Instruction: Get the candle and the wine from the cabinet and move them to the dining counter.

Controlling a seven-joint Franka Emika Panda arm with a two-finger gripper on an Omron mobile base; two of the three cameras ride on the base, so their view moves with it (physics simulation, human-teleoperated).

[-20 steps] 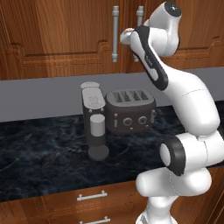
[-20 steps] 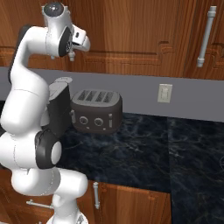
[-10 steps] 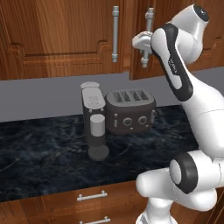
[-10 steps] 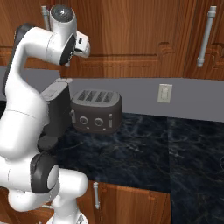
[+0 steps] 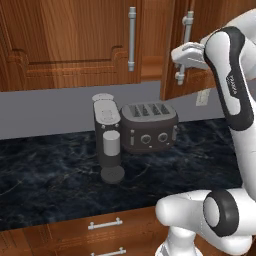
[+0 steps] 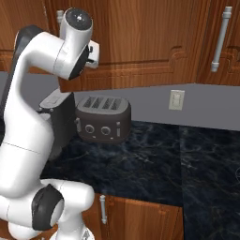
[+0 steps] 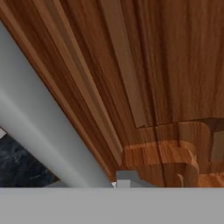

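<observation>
We are at the opening step: getting the cabinet [image 5: 75,45] open so that we can reach what it holds. In the left base view its right-hand door [image 5: 172,60] stands swung partway out from the cabinet front, and our gripper [image 5: 181,56] sits at that door's grey bar handle [image 5: 186,47]. The hand is pressed up against the handle, so we judge the jaws are drawn narrow around the bar, though the fingertips themselves are hidden behind the hand. The hand view gives us panelled wood close up and a grey bar running diagonally beside it, which fits a hold on the handle.

Below the cabinet runs the black countertop [image 5: 50,180], with the toaster [image 5: 149,126] and the coffee machine [image 5: 109,140] side by side on it, well under the hand.

The candle and the wine are, we judge, on the shelf behind the doors; from here the opening is too narrow to tell. The next move calls for pulling the door wider along its hinge arc, then letting go of the handle and reaching in.
</observation>
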